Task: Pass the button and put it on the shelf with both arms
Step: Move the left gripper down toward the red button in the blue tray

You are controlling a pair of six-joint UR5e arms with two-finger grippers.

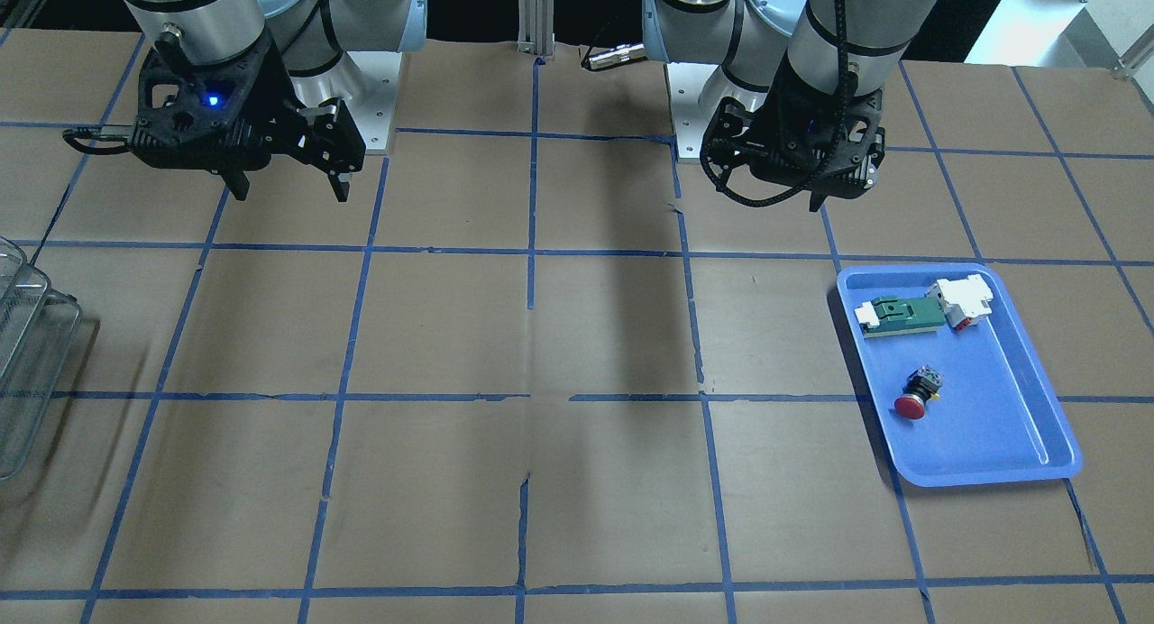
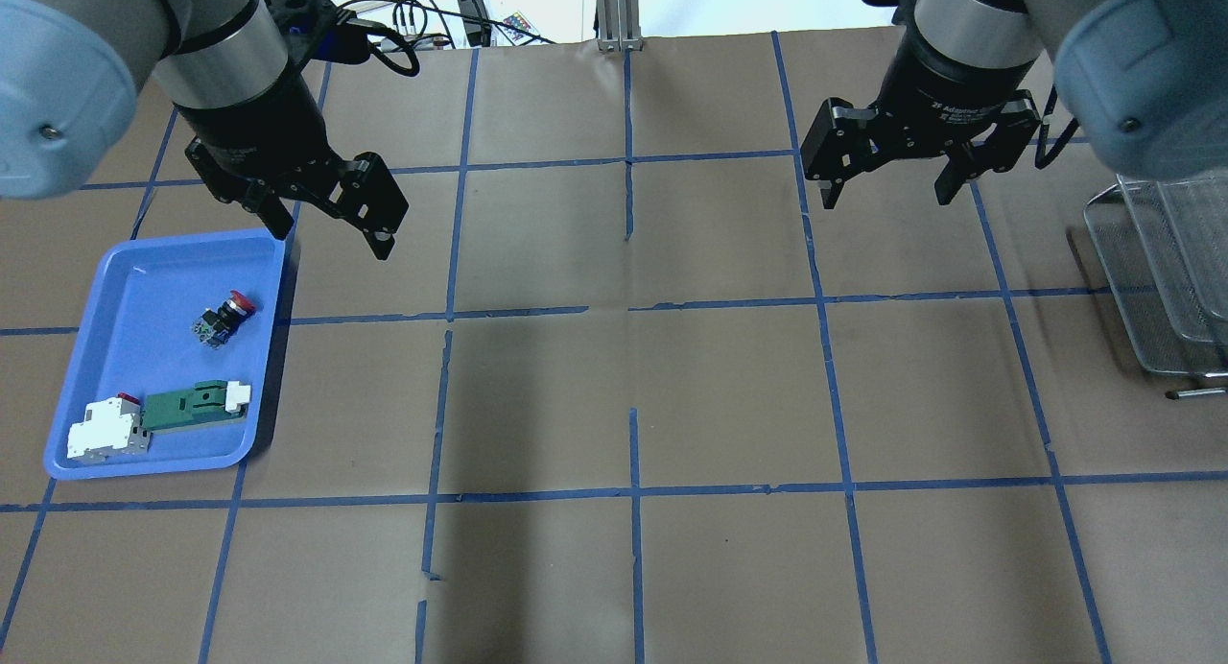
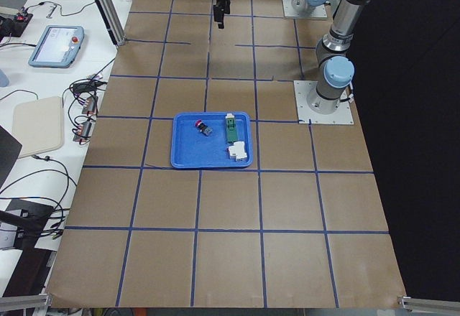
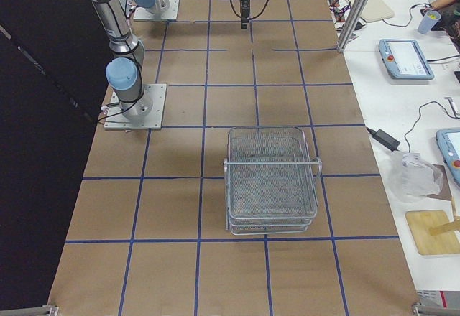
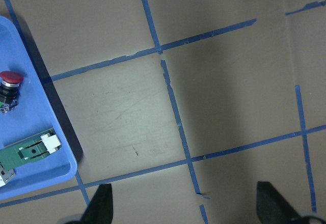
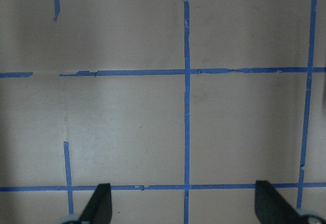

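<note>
The button (image 1: 918, 397), with a red cap and black body, lies on its side in the blue tray (image 1: 992, 475). It also shows in the overhead view (image 2: 226, 317) and the left wrist view (image 5: 10, 84). My left gripper (image 2: 331, 234) is open and empty, hanging above the table just beyond the tray's far right corner. My right gripper (image 2: 885, 196) is open and empty, high over the table left of the shelf (image 2: 1166, 271). The shelf is a silvery wire-mesh rack and stands empty in the exterior right view (image 4: 272, 179).
The tray (image 2: 144, 467) also holds a white block with a red part (image 2: 106, 429) and a flat green-and-white piece (image 2: 192, 405) at its near end. The brown table is marked with a blue tape grid. Cables lie beyond the table's far edge.
</note>
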